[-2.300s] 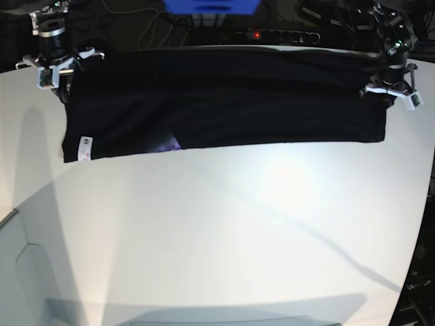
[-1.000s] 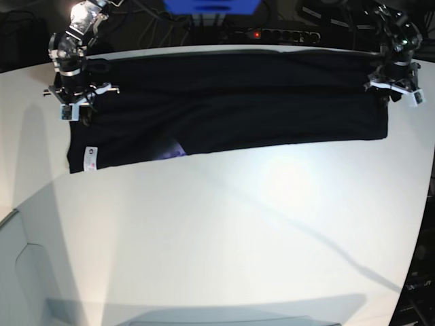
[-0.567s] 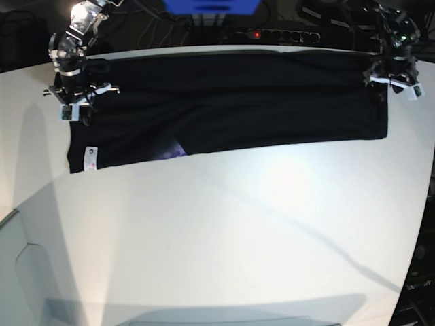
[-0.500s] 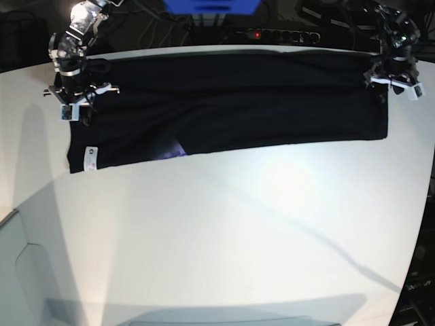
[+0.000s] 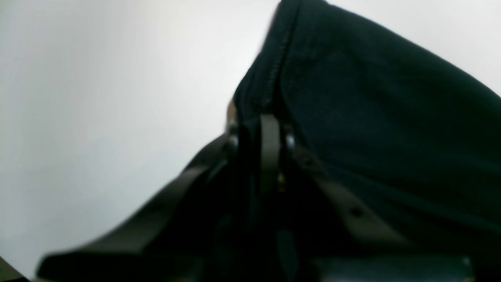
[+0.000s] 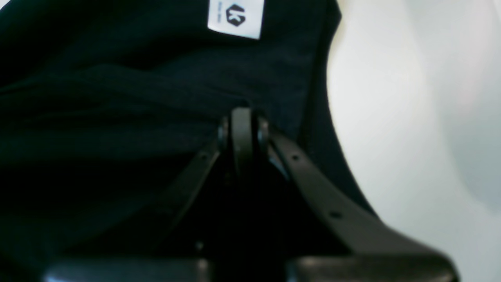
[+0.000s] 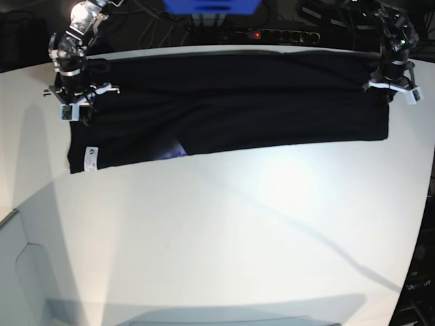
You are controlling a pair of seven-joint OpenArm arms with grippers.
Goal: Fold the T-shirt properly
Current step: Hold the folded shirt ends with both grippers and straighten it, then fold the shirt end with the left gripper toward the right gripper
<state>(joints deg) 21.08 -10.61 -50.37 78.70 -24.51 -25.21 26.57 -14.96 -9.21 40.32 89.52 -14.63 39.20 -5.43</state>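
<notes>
The black T-shirt (image 7: 238, 102) lies as a long folded band across the far part of the white table (image 7: 238, 238). A bit of purple print (image 7: 173, 149) peeks out at its near edge, and a white label (image 7: 88, 158) marks its near left corner. My right gripper (image 7: 73, 102) is at the band's left end. The right wrist view shows that gripper (image 6: 242, 117) shut on the cloth (image 6: 117, 98) just below the label (image 6: 236, 17). My left gripper (image 7: 393, 87) is at the right end. The left wrist view shows this gripper (image 5: 261, 125) closing on the T-shirt's (image 5: 372, 117) edge.
Behind the table's far edge lie a power strip (image 7: 285, 34) with a red light, cables and a blue object (image 7: 211, 5). A grey panel (image 7: 20, 272) stands at the near left corner. The table ends close to the shirt's right end.
The right gripper earlier carried the shirt's far left corner down and inward, then stayed put. At the right end the left gripper opened slightly and is now closing again on the edge.
</notes>
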